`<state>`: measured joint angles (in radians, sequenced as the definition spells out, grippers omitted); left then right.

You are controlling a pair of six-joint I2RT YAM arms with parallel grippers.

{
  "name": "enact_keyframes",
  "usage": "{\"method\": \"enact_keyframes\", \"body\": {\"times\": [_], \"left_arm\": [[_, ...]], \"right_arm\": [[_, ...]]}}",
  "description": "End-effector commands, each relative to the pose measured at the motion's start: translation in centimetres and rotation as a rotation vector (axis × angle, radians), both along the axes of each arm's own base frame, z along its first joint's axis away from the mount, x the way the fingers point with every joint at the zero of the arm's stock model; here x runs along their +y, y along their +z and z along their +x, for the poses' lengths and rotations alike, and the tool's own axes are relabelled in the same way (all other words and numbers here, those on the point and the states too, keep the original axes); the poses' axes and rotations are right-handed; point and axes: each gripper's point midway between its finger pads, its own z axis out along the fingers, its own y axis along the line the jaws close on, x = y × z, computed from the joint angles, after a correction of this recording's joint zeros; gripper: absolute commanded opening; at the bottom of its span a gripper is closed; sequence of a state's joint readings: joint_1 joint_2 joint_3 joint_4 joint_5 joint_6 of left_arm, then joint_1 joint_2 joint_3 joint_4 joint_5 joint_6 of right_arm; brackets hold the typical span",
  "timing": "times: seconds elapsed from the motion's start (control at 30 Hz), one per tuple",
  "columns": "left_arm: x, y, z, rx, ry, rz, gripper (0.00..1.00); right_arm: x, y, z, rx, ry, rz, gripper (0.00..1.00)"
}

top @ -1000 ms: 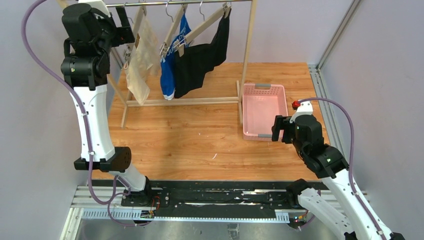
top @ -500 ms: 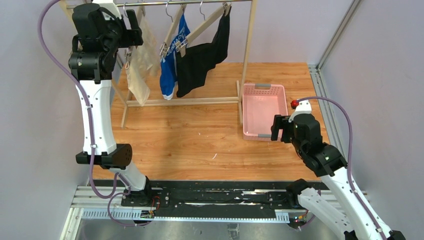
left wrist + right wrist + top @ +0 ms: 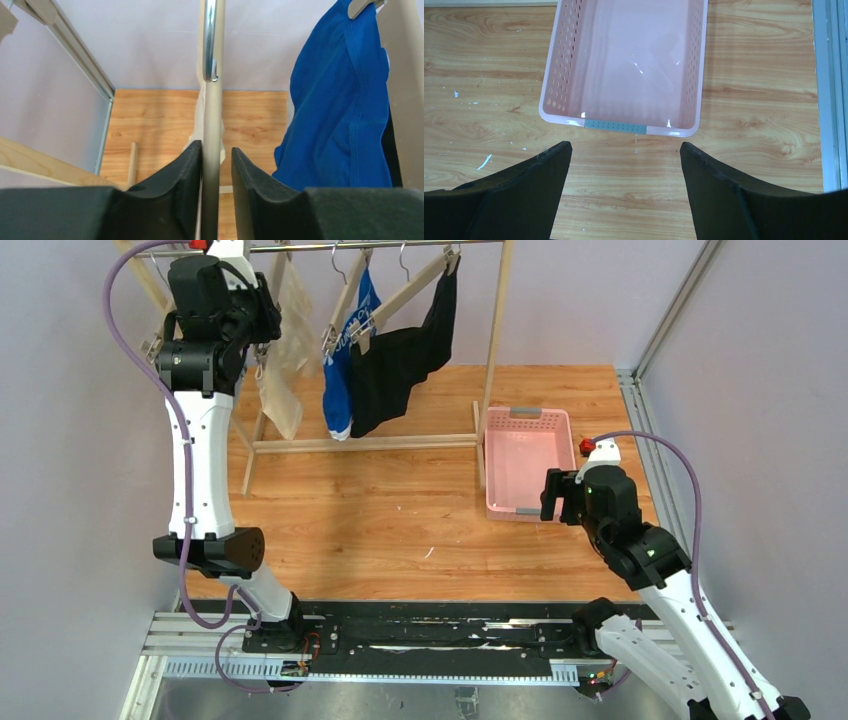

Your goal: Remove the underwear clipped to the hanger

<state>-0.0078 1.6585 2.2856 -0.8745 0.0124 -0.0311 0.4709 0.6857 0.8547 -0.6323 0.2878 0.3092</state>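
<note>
Three underwear hang from clip hangers on the rail: a cream-beige one point(image 3: 283, 392) at the left, a blue one point(image 3: 338, 390) in the middle, a black one point(image 3: 400, 365) to the right. My left gripper point(image 3: 262, 315) is up at the cream one's hanger. In the left wrist view its jaws point(image 3: 216, 146) are drawn in close round the hanger's beige bar point(image 3: 212, 120): the left pad lies against it, the right pad a sliver off. Cream cloth point(image 3: 198, 117) peeks out behind the bar, the blue underwear point(image 3: 340, 110) hangs to the right. My right gripper point(image 3: 553, 495) hovers open and empty.
A pink basket point(image 3: 527, 413) sits on the wooden table right of the rack; its near rim point(image 3: 615, 126) lies just ahead of my right gripper point(image 3: 624, 147). The rack's metal rail point(image 3: 380, 246), wooden post point(image 3: 495, 340) and base bar point(image 3: 360, 444) stand at the back.
My left arm has swung right and forward to the cream underwear's hanger, and its jaws have narrowed from wide open onto the hanger bar. The right arm has barely moved.
</note>
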Motion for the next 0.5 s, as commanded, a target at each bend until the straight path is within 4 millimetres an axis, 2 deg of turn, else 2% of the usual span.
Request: {"method": "enact_keyframes", "body": {"times": [0.0, 0.07, 0.1, 0.23, 0.47], "left_arm": [[-0.2, 2.7, -0.6, -0.088, -0.016, -0.012, 0.26], [-0.4, 2.8, -0.6, -0.097, -0.021, -0.020, 0.07], [-0.3, 2.9, -0.5, -0.099, -0.018, -0.025, 0.01], [-0.5, 3.8, -0.5, -0.140, -0.023, -0.041, 0.00], [-0.6, 6.5, -1.8, -0.229, -0.028, -0.043, 0.00]], "right_arm": [[0.7, -0.1, -0.1, -0.004, 0.022, 0.014, 0.82], [0.7, -0.1, -0.1, -0.006, 0.022, 0.016, 0.82], [0.7, -0.1, -0.1, -0.007, 0.022, 0.018, 0.82], [0.7, -0.3, -0.1, -0.003, 0.023, 0.015, 0.82], [0.9, -1.5, -0.2, 0.021, 0.023, 0.016, 0.82]]}}
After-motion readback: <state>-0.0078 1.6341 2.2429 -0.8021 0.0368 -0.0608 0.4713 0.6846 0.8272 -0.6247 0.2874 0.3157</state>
